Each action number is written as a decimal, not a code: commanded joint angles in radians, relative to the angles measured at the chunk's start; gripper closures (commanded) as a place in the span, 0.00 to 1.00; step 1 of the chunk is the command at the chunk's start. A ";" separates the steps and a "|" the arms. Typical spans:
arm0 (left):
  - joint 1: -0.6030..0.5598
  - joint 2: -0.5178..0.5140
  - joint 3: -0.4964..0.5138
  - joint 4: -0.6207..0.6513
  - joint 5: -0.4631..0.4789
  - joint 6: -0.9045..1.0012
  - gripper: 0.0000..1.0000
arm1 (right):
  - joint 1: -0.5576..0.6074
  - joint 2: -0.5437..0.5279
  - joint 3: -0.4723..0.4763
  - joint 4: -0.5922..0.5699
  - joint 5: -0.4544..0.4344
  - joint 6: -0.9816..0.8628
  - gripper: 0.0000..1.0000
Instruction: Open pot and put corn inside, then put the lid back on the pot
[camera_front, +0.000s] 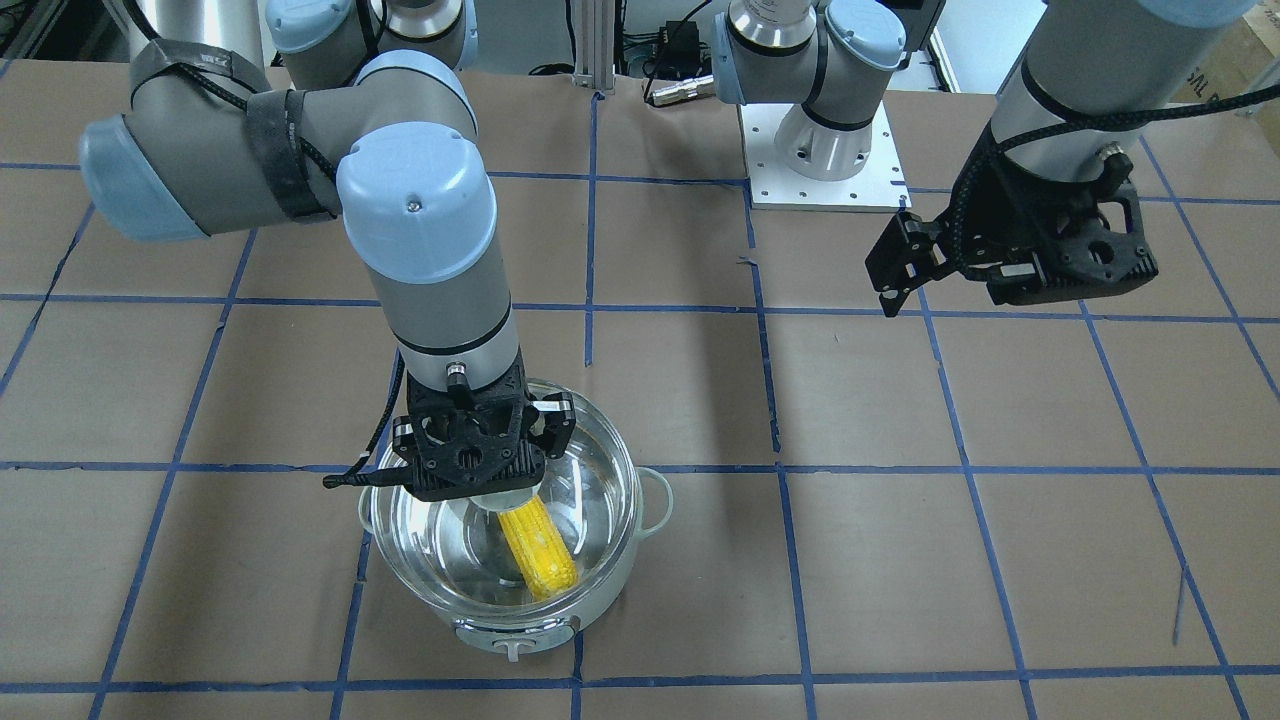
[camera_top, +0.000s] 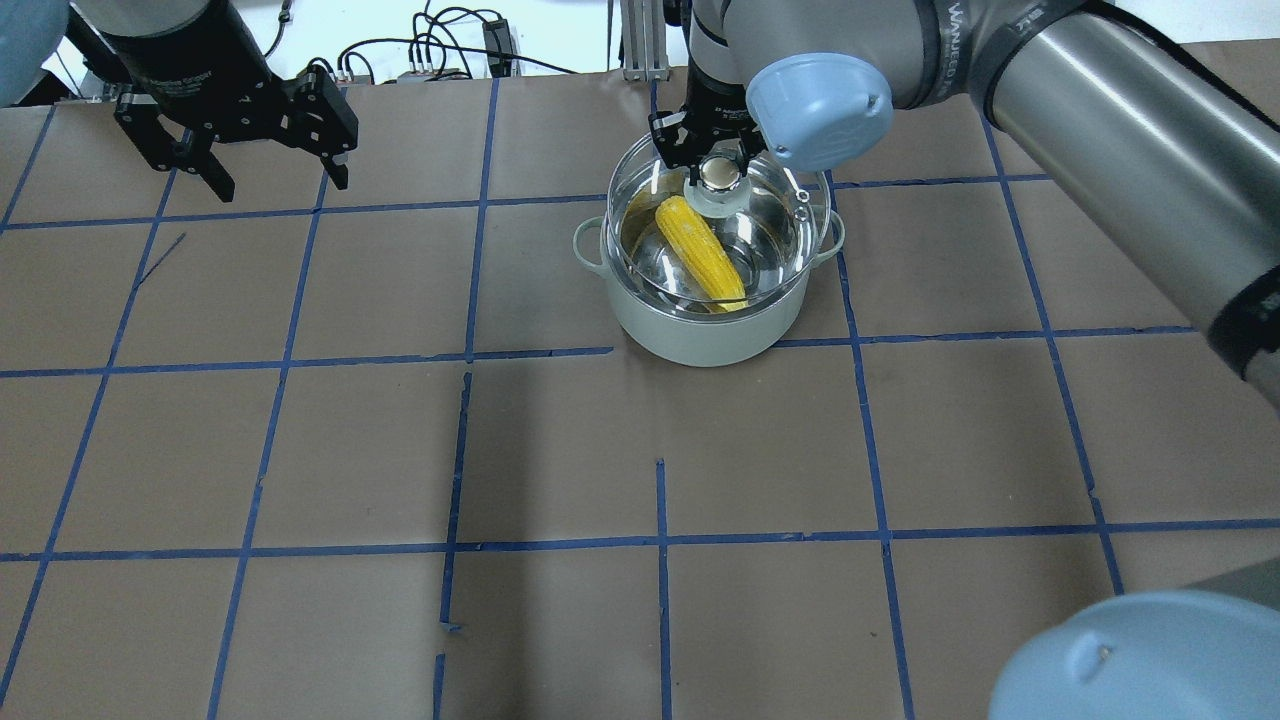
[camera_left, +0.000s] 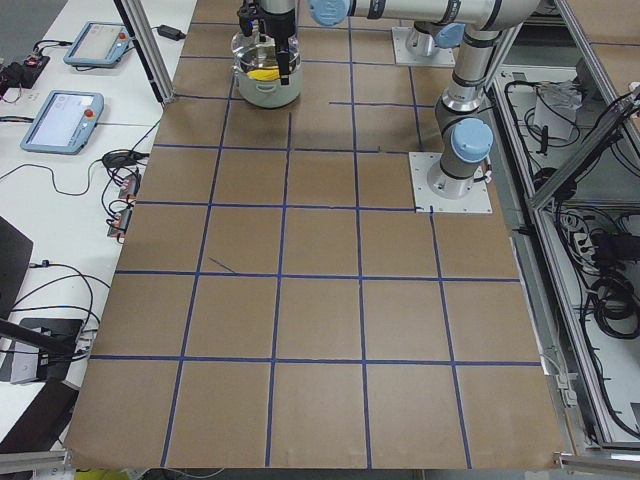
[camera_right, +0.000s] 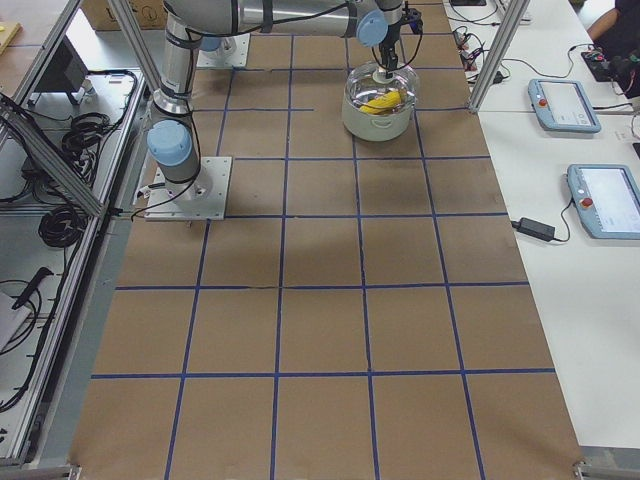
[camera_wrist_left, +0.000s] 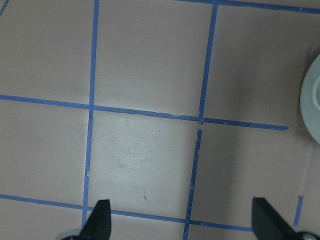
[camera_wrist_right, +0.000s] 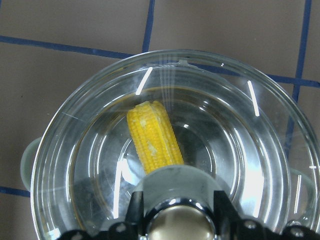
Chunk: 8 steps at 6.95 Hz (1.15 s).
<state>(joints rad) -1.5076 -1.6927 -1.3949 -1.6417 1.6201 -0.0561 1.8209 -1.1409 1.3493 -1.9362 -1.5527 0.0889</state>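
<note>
**Front-facing view.**
- Item: pot, pale-walled, standing on the papered table among the blue tape lines.
- Item: corn, lying inside the pot, aslant across the steel floor.
- Item: lid, clear glass, covering the pot's mouth. Whether its rim sits fully down I cannot tell.
- My right gripper stands straight above the lid's centre, its fingertips hidden here by its own body.
- My left gripper hangs well apart from the pot, over bare table, holding nothing.

**Overhead view.**
- My right fingers are clamped on either side of the lid's knob.
- My left fingers are spread wide, with nothing between them.

**Left side view.**
- The pot and lid sit at the table's far end, under my far arm. Yellow shows through the glass.

**Right side view.**
- The pot stands under my near arm. The grip is too small to judge here.

**Left wrist view.**
- Two fingertips are wide apart above the table. The pot's rim just enters at the right edge.

**Right wrist view.**
- The corn is seen through the glass below. My fingers press both sides of the knob.
</note>
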 joint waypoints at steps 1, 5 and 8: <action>0.001 0.005 -0.007 -0.012 -0.002 0.002 0.00 | 0.001 0.016 -0.006 0.002 0.028 -0.003 0.91; -0.017 0.001 -0.004 -0.029 -0.003 -0.008 0.00 | -0.002 0.039 -0.012 0.003 0.062 -0.015 0.91; -0.020 0.021 -0.009 -0.050 -0.008 -0.007 0.00 | -0.006 0.046 -0.004 0.003 0.060 -0.020 0.92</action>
<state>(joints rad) -1.5269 -1.6785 -1.4051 -1.6907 1.6161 -0.0649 1.8174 -1.0972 1.3395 -1.9328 -1.4914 0.0717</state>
